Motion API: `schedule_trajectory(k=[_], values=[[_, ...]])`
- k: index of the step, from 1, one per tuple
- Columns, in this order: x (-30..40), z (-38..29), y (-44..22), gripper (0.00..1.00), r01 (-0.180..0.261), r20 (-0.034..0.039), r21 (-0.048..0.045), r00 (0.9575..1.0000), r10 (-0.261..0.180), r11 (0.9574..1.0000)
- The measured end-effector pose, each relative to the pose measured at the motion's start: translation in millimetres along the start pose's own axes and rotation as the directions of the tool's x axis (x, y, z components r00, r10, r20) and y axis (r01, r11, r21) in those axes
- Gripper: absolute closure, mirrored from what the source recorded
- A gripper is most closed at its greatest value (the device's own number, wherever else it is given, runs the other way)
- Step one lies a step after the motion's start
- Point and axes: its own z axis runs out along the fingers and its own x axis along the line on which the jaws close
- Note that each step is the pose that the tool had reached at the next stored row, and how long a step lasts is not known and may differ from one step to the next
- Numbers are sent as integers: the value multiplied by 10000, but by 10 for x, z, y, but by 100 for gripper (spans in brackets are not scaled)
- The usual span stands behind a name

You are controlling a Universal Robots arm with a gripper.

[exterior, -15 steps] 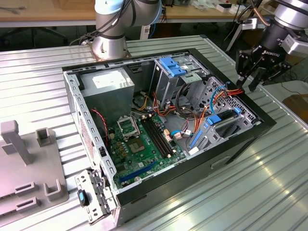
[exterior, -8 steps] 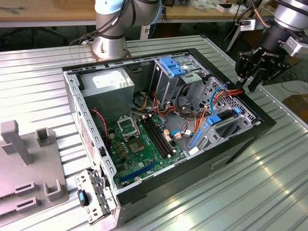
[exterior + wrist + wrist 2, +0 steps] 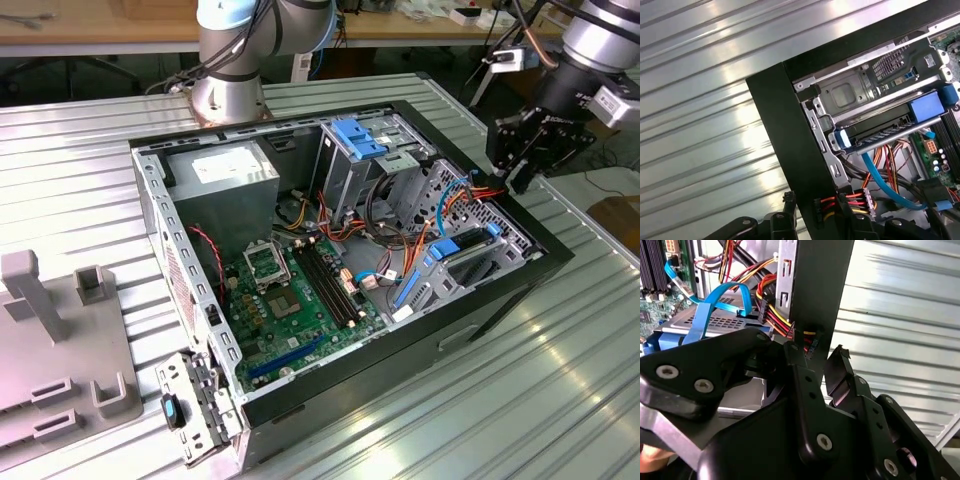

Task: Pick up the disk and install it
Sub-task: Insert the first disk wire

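Jaws: your gripper (image 3: 815, 351) stands part open over the black wall of the computer case (image 3: 782, 125), with nothing held between the fingers.
Disk: the disk (image 3: 885, 135) sits in its bay inside the case, below the jaws and inward of them, not touching.
Handling: expect it to be dense, stiff and shock-sensitive; the blue rails probably flex slightly.
Hold: grip across the two long blue rails, and mind the blue cable (image 3: 715, 302) close by.
Writing: none you can read on the disk. The power supply (image 3: 220, 190) has a white label, print too small to read.
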Motion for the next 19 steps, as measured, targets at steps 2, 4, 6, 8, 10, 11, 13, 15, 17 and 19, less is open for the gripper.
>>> schedule_trajectory(k=[2,4,6,8,10,11,13,15,17,19], values=[[-12,-5,10,56,26,60,167,10000,-27,9999],[-11,-7,14,56,47,130,357,9999,-52,9994],[-10,-8,20,64,90,165,456,9998,-97,9989],[-7,-9,27,77,146,173,486,9997,-154,9987],[-7,-9,26,82,151,175,488,9997,-160,9987],[-7,-9,26,82,153,175,488,9997,-162,9987],[-7,-29,27,82,154,178,493,9997,-163,9987],[-5,-132,28,82,150,177,488,9997,-159,9987],[-4,-138,28,82,-1,178,487,9998,-7,9988],[-4,-140,27,82,-338,180,477,9993,330,9983]])
